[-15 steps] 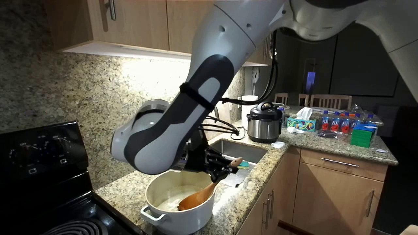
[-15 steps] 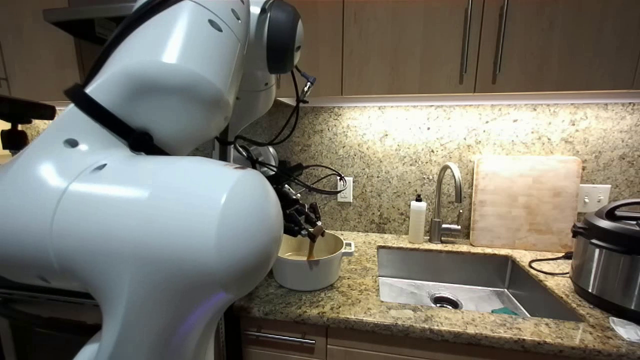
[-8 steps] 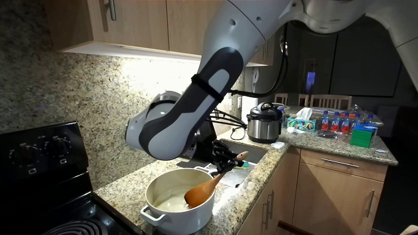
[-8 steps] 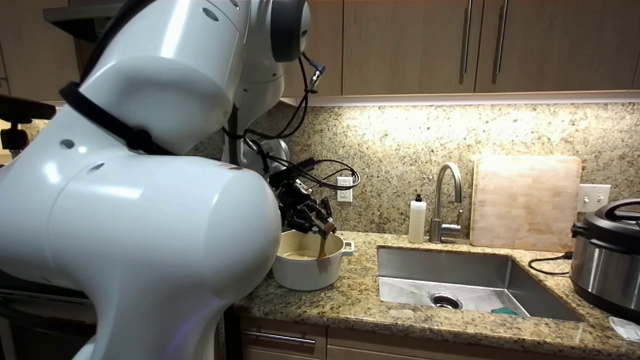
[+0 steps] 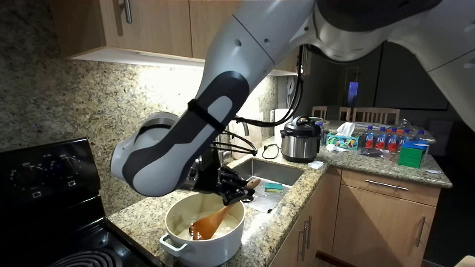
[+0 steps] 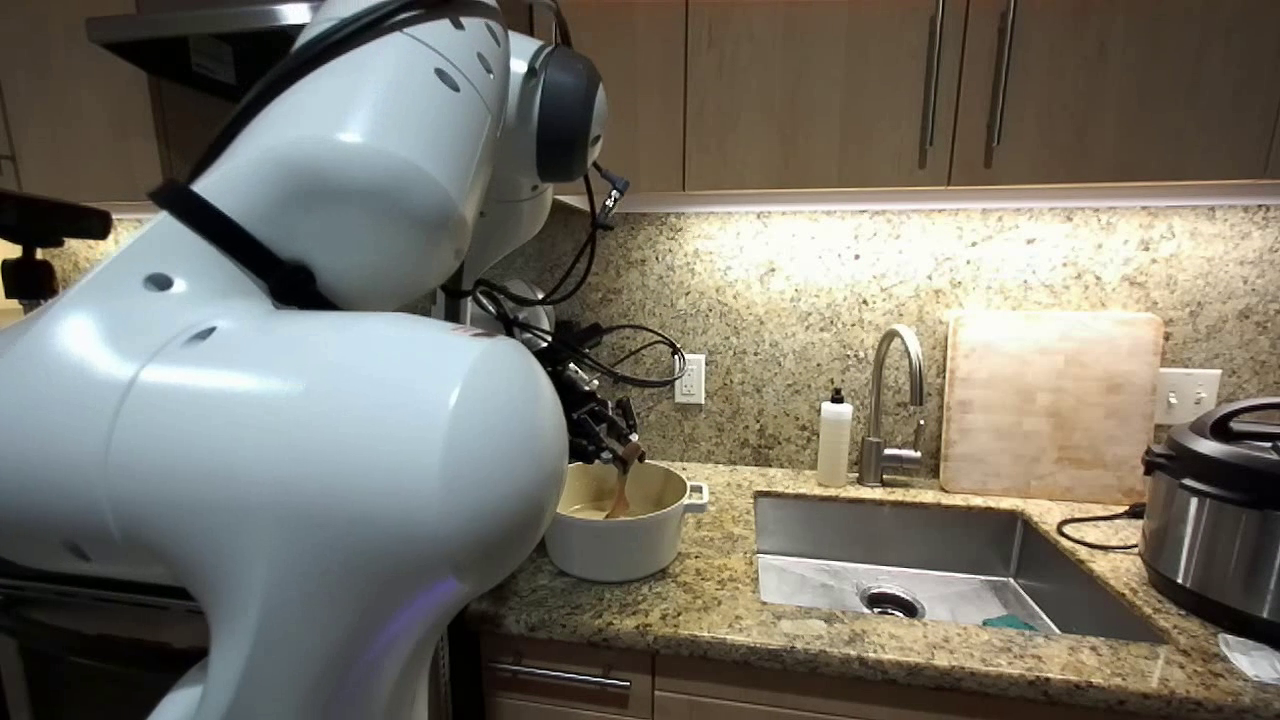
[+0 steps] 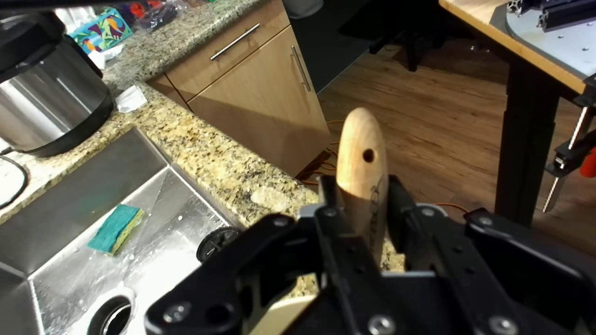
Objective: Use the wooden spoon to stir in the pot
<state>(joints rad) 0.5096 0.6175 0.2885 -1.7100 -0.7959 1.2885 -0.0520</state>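
The wooden spoon [image 5: 207, 224] is held near the end of its handle by the gripper [image 7: 364, 195], whose two fingers are clamped on the wood from either side. In both exterior views the gripper is seen above the pot's [image 5: 219, 253] rim. In the wrist view the rounded handle end, pierced by a small hole, is seen to project beyond the fingertips. The spoon is tilted, and its oval bowl, glossed in one patch, is contained within the pot, at the pale contents [image 5: 231, 222]; whether the pot's floor is touched cannot be told. The pot is stood upright on the speckled counter [image 6: 730, 610], between the black stove [image 5: 52, 168] and the steel sink [image 6: 830, 580]. Within the sink, a green-and-yellow sponge [image 7: 114, 228] is shown apart from the round drain [image 6: 892, 602]. Behind the sink, in an exterior view, are placed a pump bottle [image 6: 835, 445], a tall faucet [image 6: 873, 445] and a pale wooden board [image 6: 1052, 405], the last stood against the speckled backsplash [image 6: 800, 290]. Beside the sink a steel-and-black cooker [image 5: 300, 144] is set; farther along the counter a tissue box [image 5: 342, 142], blue-capped bottles [image 5: 381, 140] and a green box [image 5: 410, 157] are arranged.
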